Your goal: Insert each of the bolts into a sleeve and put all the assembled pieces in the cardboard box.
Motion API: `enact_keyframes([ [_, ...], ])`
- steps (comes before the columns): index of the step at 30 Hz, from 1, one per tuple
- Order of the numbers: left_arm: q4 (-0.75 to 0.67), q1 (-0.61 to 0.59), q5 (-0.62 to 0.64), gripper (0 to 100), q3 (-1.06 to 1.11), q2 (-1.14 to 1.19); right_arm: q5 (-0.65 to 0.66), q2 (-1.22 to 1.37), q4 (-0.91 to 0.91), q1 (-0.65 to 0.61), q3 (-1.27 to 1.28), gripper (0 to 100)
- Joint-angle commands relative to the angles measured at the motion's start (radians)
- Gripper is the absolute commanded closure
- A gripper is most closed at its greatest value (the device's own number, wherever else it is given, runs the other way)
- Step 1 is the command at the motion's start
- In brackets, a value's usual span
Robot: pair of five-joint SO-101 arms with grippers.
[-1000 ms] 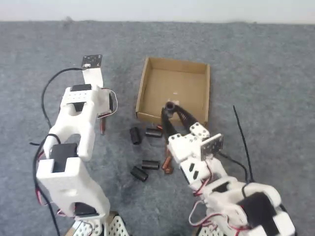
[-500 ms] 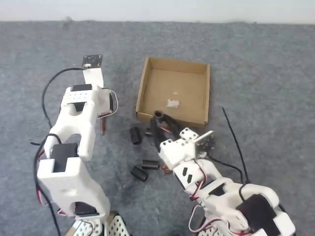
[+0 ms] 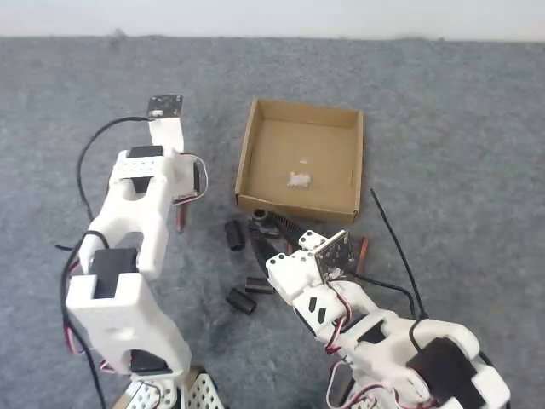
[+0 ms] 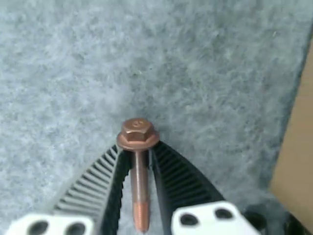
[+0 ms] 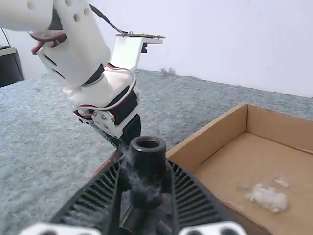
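Our left gripper (image 4: 138,152) has its fingers clamped on a copper bolt (image 4: 139,139), which it holds off to the left of the cardboard box (image 3: 298,207), apart from its wall. Our right gripper (image 5: 146,169) is closed around a black sleeve (image 5: 147,155), upright just before the box's front wall. Loose sleeves (image 3: 234,234) lie on the carpet (image 3: 460,128) in front of the box, and another bolt (image 3: 362,253) lies near its front right corner.

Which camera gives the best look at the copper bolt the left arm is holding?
The left wrist view: the bolt lies centred, hex head and threaded shank plain, clamped in the left gripper. The high view gives a reddish sliver of it beneath that arm. In the right wrist view I cannot make it out.
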Motion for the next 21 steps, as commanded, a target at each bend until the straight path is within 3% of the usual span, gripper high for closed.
enact_keyframes([
  [1, -0.058, 0.031, -0.037, 99, 0.005, -0.08, 0.012, -0.042, -0.001, -0.008, 0.018, 99.3],
  [7, -0.181, 0.057, -0.037, 99, 0.091, -0.152, 0.011, -0.042, 0.001, -0.01, 0.018, 99.3],
  [16, -0.52, 0.061, -0.035, 99, 0.285, -0.218, -0.038, -0.041, 0.002, -0.005, 0.018, 99.3],
  [21, -0.589, 0.066, -0.035, 99, 0.306, -0.221, -0.038, -0.041, 0.002, -0.005, 0.018, 99.3],
])
